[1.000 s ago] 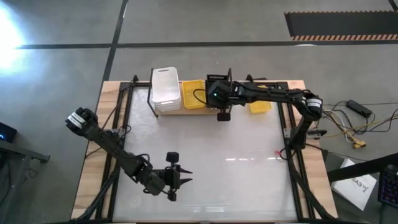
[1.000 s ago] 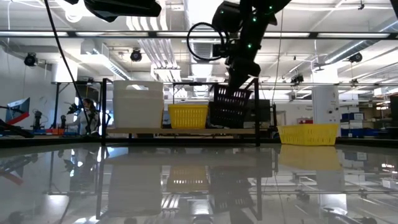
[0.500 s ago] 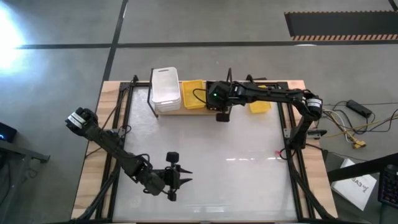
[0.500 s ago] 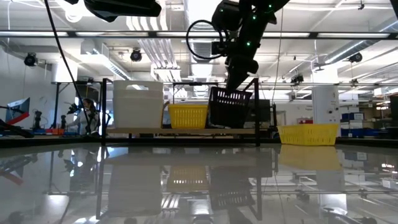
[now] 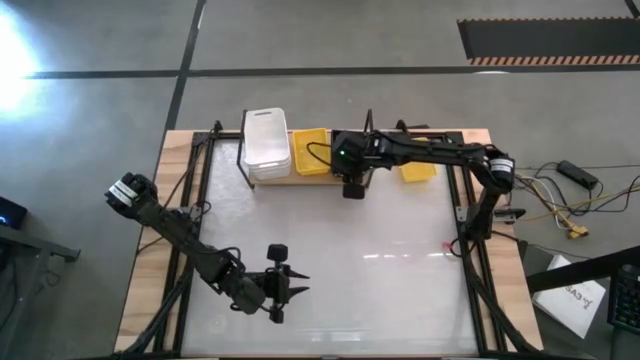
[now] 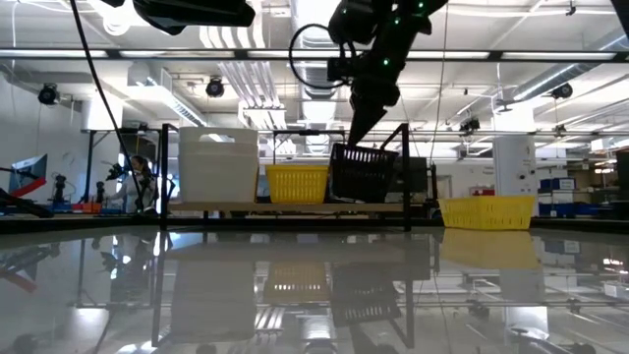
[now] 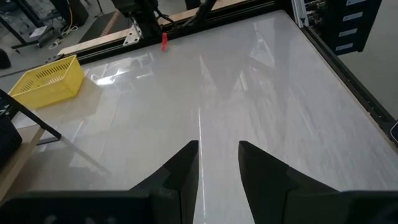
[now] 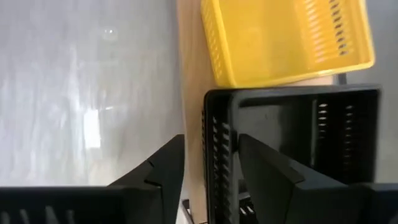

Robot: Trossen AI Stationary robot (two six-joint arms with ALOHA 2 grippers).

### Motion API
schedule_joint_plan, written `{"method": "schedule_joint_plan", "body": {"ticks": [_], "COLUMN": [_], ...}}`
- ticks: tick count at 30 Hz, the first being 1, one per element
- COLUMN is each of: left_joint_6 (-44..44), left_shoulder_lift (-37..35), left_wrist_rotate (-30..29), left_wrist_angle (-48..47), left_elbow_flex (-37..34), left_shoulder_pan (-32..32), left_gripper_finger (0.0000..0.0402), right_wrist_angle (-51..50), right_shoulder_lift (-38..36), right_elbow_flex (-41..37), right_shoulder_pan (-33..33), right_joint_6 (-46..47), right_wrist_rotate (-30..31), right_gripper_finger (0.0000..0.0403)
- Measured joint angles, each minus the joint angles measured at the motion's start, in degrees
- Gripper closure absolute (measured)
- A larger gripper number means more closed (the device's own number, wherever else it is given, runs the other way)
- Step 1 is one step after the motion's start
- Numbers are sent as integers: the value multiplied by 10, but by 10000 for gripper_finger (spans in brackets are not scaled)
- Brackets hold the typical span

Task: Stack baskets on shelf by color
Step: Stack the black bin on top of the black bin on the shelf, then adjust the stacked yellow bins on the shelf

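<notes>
Placement of a black basket (image 6: 366,173) is what's being worked on right now, by the looks of it. The right gripper (image 5: 352,185) is still moving at the shelf (image 6: 295,206), and in the right wrist view its fingers (image 8: 163,167) are seen straddling the near wall of the black basket (image 8: 292,149), one inside and one outside. They're set narrow around that rim, but whether it's being pinched or already let go can't be told for sure. In the low view the basket is tipped a bit, so it's probably not fully seated on the plank.

Sorted so far: a white stack (image 5: 267,145) is sitting at the left end of the shelf, a yellow basket (image 5: 311,150) is just beside it in the middle, and the black one is going in on the right. Another yellow basket (image 5: 418,170) is left off the shelf, on the table beyond the frame's right end, so the job is judged well short of done.

The left gripper (image 5: 283,285) is waiting near the front of the table, fingers (image 7: 184,163) parted with nothing between them.

Next, the black basket probably needs to be lowered flat, then released and backed away from without the rim being snagged. After that the stray yellow one would be fetched.
</notes>
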Motion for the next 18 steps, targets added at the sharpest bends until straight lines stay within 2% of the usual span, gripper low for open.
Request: {"method": "schedule_joint_plan", "body": {"ticks": [11, 15, 18], "left_joint_6": [0, 0, 0], "left_shoulder_lift": [0, 0, 0], "left_wrist_rotate": [0, 0, 0], "left_wrist_angle": [0, 0, 0], "left_elbow_flex": [0, 0, 0], "left_shoulder_pan": [0, 0, 0], "left_gripper_finger": [304, 304, 304], "right_wrist_angle": [4, 13, 70], "right_shoulder_lift": [15, 13, 12], "right_elbow_flex": [3, 20, 21], "right_shoulder_pan": [0, 4, 10], "right_joint_6": [-16, 14, 28], "right_wrist_rotate": [18, 21, 1], "right_gripper_finger": [349, 366, 372]}}
